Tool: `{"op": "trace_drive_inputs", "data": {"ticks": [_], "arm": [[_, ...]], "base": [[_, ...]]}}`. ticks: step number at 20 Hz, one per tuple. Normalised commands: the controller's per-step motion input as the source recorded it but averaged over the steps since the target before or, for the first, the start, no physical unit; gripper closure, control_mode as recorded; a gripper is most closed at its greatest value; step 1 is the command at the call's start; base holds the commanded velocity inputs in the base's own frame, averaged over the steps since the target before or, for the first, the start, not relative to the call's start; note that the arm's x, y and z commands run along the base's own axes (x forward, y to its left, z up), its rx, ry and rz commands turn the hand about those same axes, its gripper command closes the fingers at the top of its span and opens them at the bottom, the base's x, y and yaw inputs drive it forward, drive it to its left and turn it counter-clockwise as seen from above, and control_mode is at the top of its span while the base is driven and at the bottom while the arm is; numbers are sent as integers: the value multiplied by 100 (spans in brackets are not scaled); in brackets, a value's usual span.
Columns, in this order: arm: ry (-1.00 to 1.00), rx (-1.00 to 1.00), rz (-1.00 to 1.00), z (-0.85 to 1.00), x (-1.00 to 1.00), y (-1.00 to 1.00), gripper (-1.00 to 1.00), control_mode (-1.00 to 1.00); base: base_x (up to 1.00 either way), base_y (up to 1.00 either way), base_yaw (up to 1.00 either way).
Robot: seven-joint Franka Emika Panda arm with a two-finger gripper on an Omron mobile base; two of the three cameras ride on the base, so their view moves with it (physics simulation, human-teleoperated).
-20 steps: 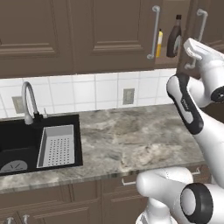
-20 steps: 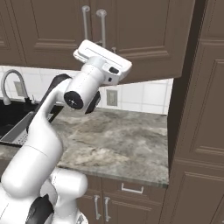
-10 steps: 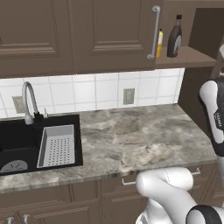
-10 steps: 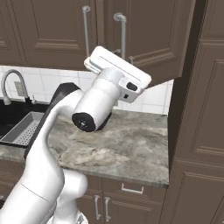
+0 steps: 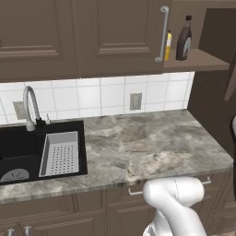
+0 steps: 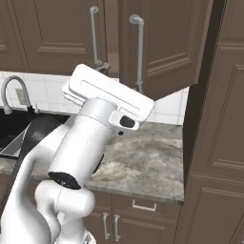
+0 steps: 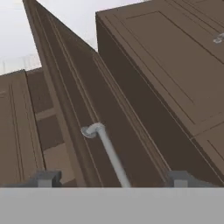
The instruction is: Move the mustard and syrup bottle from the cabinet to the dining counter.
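Tool point(image 7: 111, 178) stood wide open, gripping nothing, fingertips point(image 7: 46, 178) either side of the cabinet point(image 7: 144, 87) door's bar handle point(image 7: 107, 151).

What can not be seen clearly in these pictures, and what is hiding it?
- The mustard, left base view: the closed door's edge covers its left side.
- The syrup bottle, left base view: label too small to read.
- The cabinet inside, right base view: the open door hides it.
- The gripper, hand view: a plain grey band hides everything below the tips.
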Motion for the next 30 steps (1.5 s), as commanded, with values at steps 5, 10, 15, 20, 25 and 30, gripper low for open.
{"op": "trace_drive_inputs", "data": {"ticks": [5,10,15,20,25,30], "arm": [[-10,-17,0,5,-93,100,-100,-100],[2,-23,0,0,-3,100,-100,-100],[7,-13,0,0,59,91,-100,-100],[14,-9,-6,0,81,64,-100,-100],[21,-1,-15,0,97,6,-100,-100],[23,0,-21,0,100,-3,-100,-100]], "base": [[0,0,0],[0,0,0],[0,0,0],[0,0,0],[0,0,0],[0,0,0]]}}
